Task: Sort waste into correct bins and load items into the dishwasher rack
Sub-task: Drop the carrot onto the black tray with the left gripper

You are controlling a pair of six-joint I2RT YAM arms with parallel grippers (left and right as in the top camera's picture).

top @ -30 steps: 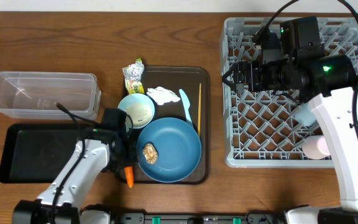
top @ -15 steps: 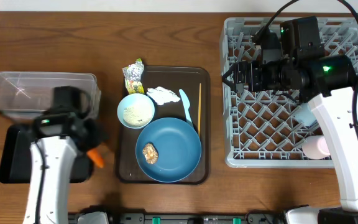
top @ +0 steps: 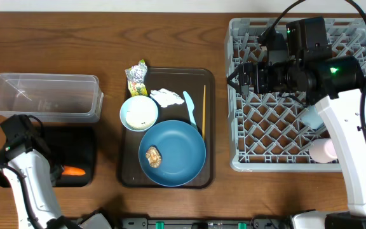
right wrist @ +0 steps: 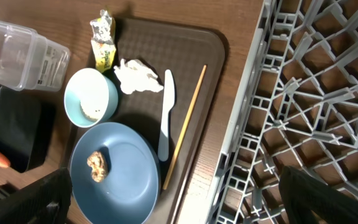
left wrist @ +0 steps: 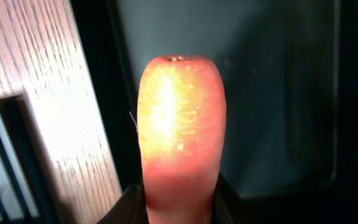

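My left gripper (top: 61, 170) is shut on the small orange carrot (top: 75, 170) and holds it over the black tray (top: 75, 143). The left wrist view shows the carrot (left wrist: 180, 124) between the fingers (left wrist: 180, 202), above the tray (left wrist: 272, 93). My right gripper (top: 235, 79) is open and empty (right wrist: 179, 205), hovering over the left edge of the grey rack (top: 278, 127). The blue plate (top: 180, 152) holds a brown lump (top: 153, 156). The light blue bowl (top: 139, 112), napkin (top: 164, 97), spoon (top: 190, 108) and chopstick (top: 203, 109) lie on the brown serving tray (top: 170, 75). The wrapper (top: 136, 77) lies at its back left corner.
The clear tub (top: 43, 95) stands behind the black tray. A light blue cup (top: 311, 116) and a pink cup (top: 323, 150) sit in the rack's right side, partly hidden by my right arm.
My left arm swung left from the serving tray's front corner, carrying the carrot over the black tray. The right arm has not moved.
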